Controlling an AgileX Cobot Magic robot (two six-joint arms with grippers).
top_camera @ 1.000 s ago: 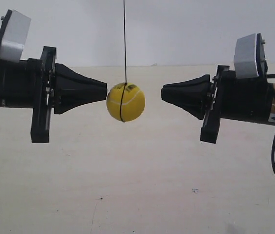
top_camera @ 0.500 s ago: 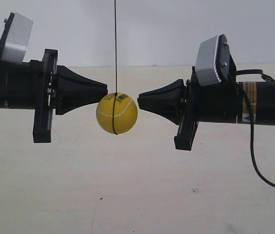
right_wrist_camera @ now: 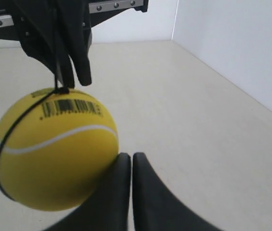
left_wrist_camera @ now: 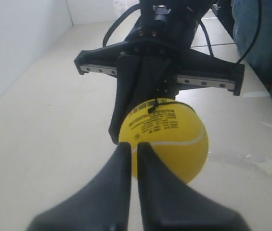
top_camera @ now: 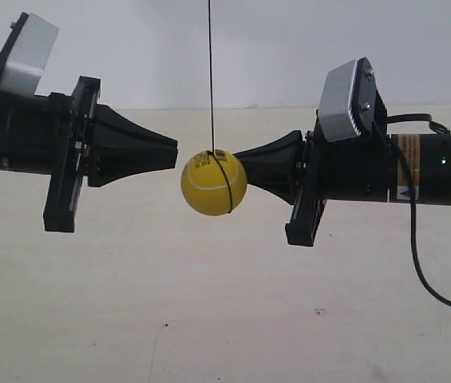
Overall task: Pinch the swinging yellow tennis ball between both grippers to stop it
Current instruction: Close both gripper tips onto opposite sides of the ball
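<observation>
The yellow tennis ball (top_camera: 214, 182) hangs on a thin black string (top_camera: 211, 80) between two black cone-shaped grippers. The cone tip of the arm at the exterior view's right (top_camera: 247, 164) touches the ball's side. The cone tip of the arm at the exterior view's left (top_camera: 174, 152) sits just short of the ball, about level with its top. In the left wrist view my left gripper (left_wrist_camera: 129, 145) is shut, the ball (left_wrist_camera: 167, 139) right at its tip and a little to one side. In the right wrist view my right gripper (right_wrist_camera: 128, 155) is shut, the ball (right_wrist_camera: 54, 149) against one finger's outer side.
A pale tabletop (top_camera: 225, 303) lies below and a white wall (top_camera: 273, 48) stands behind. Grey-white box modules (top_camera: 345, 100) sit on both arms. A black cable (top_camera: 421, 271) loops down from the arm at the exterior view's right.
The ball has swung toward the exterior view's right, onto that arm's tip. That arm moved inward a second ago, then held. The other arm tilted slightly.
</observation>
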